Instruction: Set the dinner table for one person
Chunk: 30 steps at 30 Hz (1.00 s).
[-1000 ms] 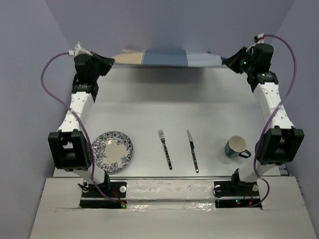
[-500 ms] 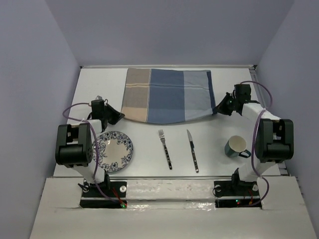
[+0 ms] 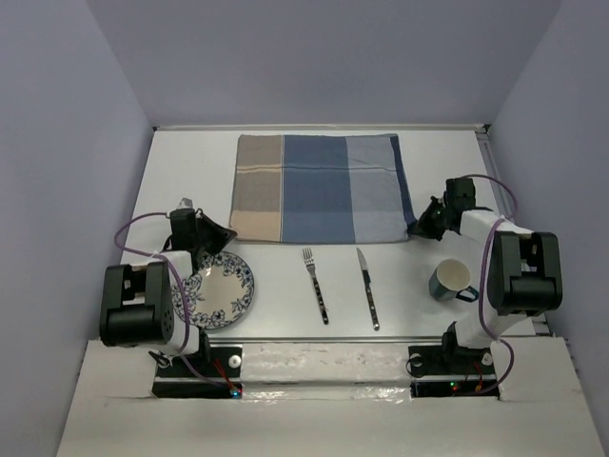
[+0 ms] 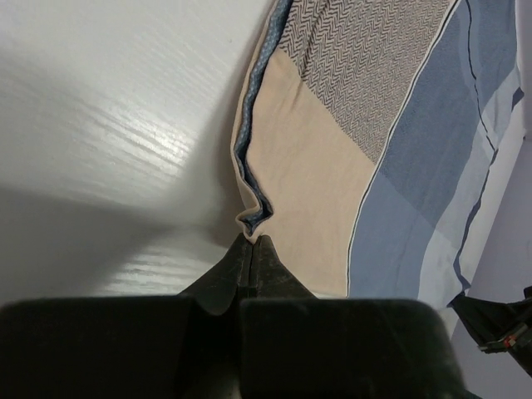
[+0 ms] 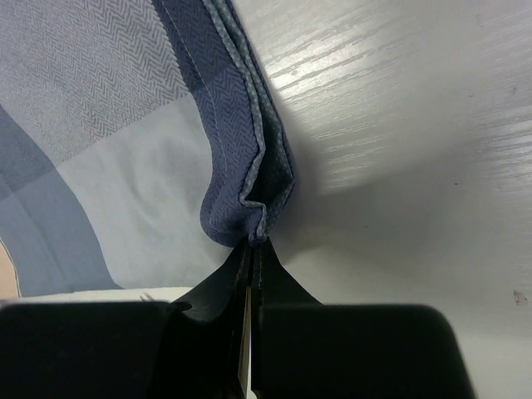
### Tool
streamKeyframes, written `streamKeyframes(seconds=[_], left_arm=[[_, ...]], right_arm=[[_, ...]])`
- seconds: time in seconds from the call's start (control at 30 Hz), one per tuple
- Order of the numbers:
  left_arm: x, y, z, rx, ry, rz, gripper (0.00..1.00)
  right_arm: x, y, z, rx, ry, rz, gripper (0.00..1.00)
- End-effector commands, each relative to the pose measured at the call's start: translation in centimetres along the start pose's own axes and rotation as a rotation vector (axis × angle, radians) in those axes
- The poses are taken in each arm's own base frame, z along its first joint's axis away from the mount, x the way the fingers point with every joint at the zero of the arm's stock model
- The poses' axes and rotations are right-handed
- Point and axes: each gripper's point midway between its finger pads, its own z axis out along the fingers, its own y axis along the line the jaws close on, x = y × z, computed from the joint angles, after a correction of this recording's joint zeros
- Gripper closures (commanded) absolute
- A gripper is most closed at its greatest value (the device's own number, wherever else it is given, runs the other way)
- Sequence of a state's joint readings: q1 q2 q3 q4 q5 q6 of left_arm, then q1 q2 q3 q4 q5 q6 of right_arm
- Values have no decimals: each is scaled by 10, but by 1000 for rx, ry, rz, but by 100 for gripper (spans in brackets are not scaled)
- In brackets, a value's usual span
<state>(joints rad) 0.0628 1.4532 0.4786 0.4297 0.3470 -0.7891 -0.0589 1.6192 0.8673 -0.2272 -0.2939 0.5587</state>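
light: even, bright | glare: wrist views | shadows: soft | foreground gripper blurred

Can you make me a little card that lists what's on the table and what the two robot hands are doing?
dinner table: white and plain
cloth mat: blue and beige, spread out at the far side
left gripper: pinching the mat's near left corner
right gripper: pinching the mat's near right corner
plate: blue flowery pattern, near left
fork: near middle, left of the knife
knife: near middle, apart from the fork
mug: dark green, upright, near right
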Motion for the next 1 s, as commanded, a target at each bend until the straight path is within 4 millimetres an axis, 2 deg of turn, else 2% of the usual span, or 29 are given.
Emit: streamKeyframes(seconds=[0.0,0.27,0.4,0.43,0.47,0.5,0.53,0.6,0.63,0.67,0.7,0.73,0.8,0.83,0.87,0.9,0.93,0.97], left_arm=[[2,-5,-11,40,-14,26,100],[10,5,-15,21,-7,19,100],[9,3,-16,24,-10,21,93],[8,2,-16,27,-11,23,87],[8,0,-17,31,-13,26,83],[7,-1,-17,32,-14,24,78],[6,-3,-19,37,-15,27,67],[3,-11,-22,58,-20,33,58],[1,-15,-25,65,-25,36,54],[-3,-22,-30,80,-36,45,46],[-7,-28,-33,94,-48,50,36],[-18,-42,-37,120,-72,63,30],[-31,-61,-48,152,-105,86,23],[-46,-83,-56,191,-139,106,22],[-62,-108,-69,241,-174,129,16],[-68,-122,-75,270,-186,139,1],[-63,-123,-76,277,-165,133,1],[-75,-150,-90,334,-182,150,1]], right_arm=[[-24,10,-12,-5,-86,-9,100],[-19,1,-19,32,-96,-17,100],[-12,0,-22,24,-85,-16,96],[-10,-2,-22,29,-83,-18,90],[-9,-2,-23,30,-82,-23,90],[-9,-1,-26,26,-80,-33,81],[-12,2,-29,23,-82,-37,78],[-14,7,-38,17,-88,-55,65],[-15,9,-42,11,-93,-61,62],[-19,13,-48,10,-99,-68,51],[-20,16,-53,5,-104,-82,45],[-22,21,-58,-6,-109,-91,43],[-29,46,-78,-49,-143,-163,38],[-28,61,-83,-80,-148,-202,37],[-17,98,-93,-163,-140,-281,36],[-8,117,-96,-205,-123,-321,34],[5,137,-98,-252,-98,-360,32],[36,168,-99,-323,-38,-425,31]])
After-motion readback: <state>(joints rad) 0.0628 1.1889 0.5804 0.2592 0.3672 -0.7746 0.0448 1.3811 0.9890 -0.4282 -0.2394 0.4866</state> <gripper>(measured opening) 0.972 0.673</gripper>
